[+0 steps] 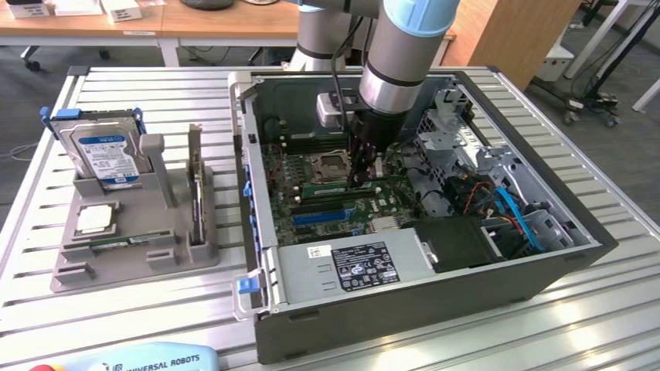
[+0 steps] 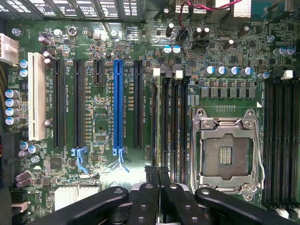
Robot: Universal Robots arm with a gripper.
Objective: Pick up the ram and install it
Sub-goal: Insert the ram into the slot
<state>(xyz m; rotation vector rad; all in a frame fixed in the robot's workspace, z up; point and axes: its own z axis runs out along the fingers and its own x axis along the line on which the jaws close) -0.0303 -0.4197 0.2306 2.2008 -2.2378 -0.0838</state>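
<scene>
Legible: "UNIVERSAL ROBOTS" in dark capitals on the pale-blue pendant [image 1: 144,360] at the exterior view's bottom edge. Printed but too small to read: blue label on the hard drive [image 1: 103,151], black-and-white sticker on the power supply [image 1: 361,265], white lettering between slots on the motherboard [image 2: 101,136].

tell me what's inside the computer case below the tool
A green circuit board with a blue slot, an empty processor socket and memory slots. The shut tool covers one end of those slots, so anything it grips there is hidden.
</scene>
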